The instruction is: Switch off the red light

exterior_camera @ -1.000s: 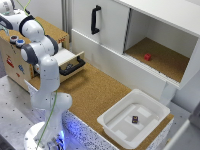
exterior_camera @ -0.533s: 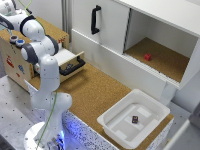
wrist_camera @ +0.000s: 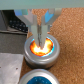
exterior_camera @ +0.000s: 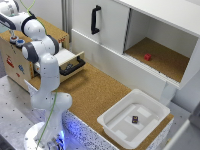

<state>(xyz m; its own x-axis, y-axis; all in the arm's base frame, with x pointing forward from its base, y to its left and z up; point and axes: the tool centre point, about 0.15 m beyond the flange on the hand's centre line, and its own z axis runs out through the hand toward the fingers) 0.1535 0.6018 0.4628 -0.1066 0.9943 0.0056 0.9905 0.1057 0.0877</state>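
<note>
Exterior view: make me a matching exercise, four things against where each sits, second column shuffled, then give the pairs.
Things:
1. red block
2. dark cube
3. black handle
4. drawer

Places:
A. on the white cabinet door
B. pulled out of the wooden box beside the arm
C. inside the open cabinet compartment
D. in the white bin

Pairs: 1-C, 2-D, 3-A, 4-B
</note>
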